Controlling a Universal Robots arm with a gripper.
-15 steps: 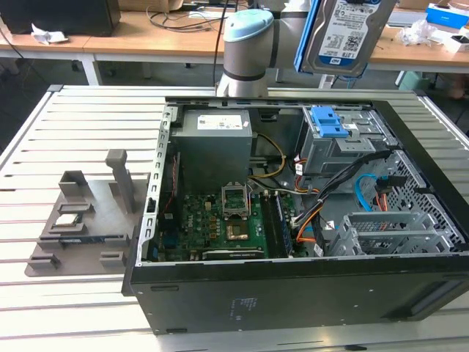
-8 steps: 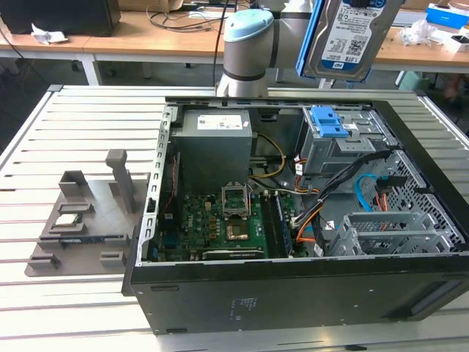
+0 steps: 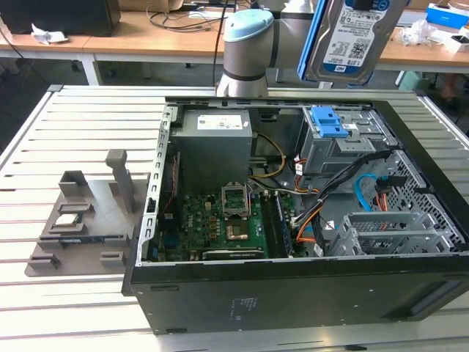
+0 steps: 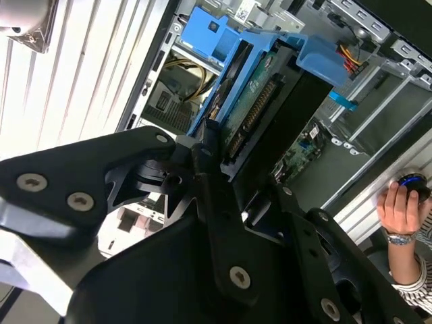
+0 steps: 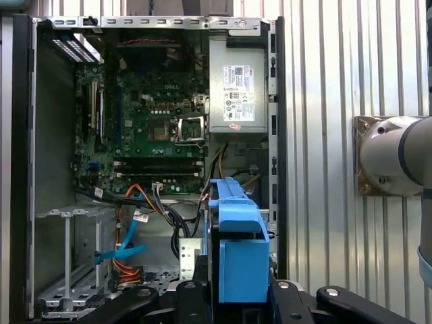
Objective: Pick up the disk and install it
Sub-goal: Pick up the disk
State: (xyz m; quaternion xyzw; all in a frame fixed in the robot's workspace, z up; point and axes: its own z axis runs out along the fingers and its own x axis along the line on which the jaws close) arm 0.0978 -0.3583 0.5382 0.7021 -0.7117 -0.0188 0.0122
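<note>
Pick-up is done: the gripper (image 4: 214, 158), jaws clenched on the disk (image 3: 352, 40), holds it above the open computer case (image 3: 293, 293). It is not yet in the far drive cage (image 3: 319, 158).

I run this rig from afar, and what I look into is a robotics lab or electronics workshop rather than a home. The arm (image 3: 248, 51) is mounted on a slatted metal surface (image 3: 88, 125). On that surface rests an open computer case (image 3: 293, 301) (lying on its side) with its green motherboard (image 3: 220, 220) and wiring bare. Just beside it, on the exterior view's left, sits a grey fixture (image 3: 88, 220) with small holders. At the far side run wooden desks (image 3: 146, 40) strewn with cables (image 3: 183, 15) and crumpled paper (image 3: 45, 33). In the second wrist view I see a person's hand (image 4: 398, 209) beyond the case.
</note>
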